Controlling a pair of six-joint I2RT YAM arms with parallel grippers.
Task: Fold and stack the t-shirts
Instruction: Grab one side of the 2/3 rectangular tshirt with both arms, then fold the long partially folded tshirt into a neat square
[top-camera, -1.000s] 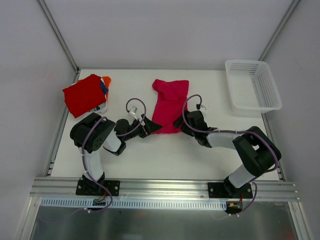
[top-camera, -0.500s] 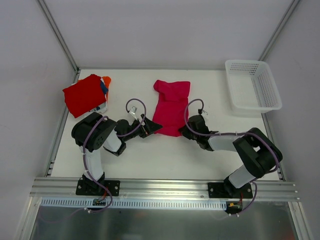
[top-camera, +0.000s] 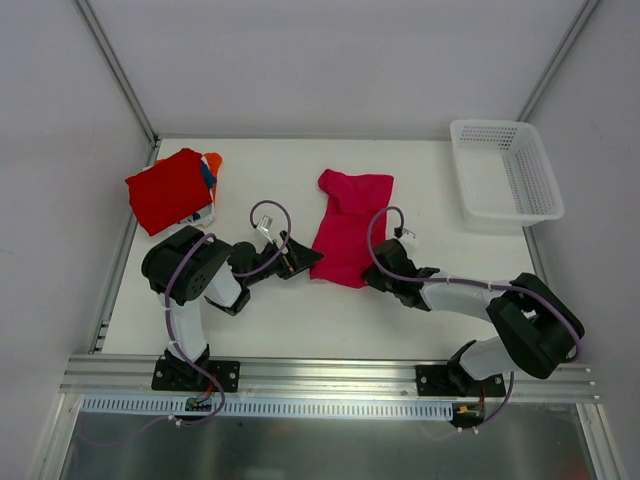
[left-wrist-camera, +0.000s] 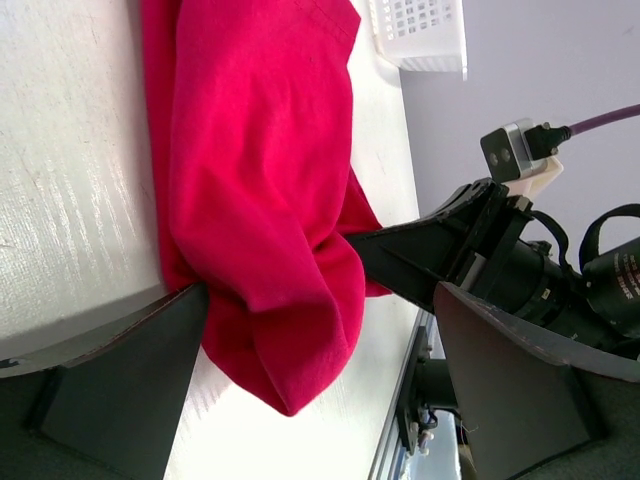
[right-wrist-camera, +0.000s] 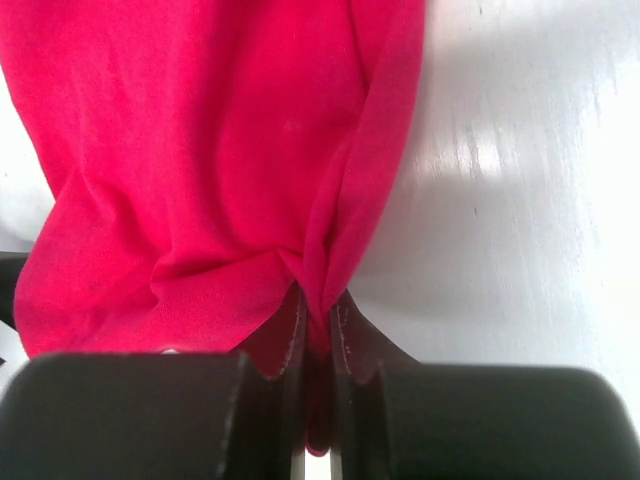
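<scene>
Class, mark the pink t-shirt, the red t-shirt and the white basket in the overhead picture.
pink t-shirt (top-camera: 350, 225), top view, middle of the cloth.
red t-shirt (top-camera: 168, 190), top view, middle of its upper face.
white basket (top-camera: 505, 172), top view, bare mesh floor.

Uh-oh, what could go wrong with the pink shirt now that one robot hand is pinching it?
1. The right gripper is shut on just a small bunched fold at the near corner of the magenta shirt; a tug might pull the cloth out.
2. The left gripper is open at the other near corner, holding nothing. If only the right side moves, the shirt could twist and crumple instead of folding flat.
</scene>
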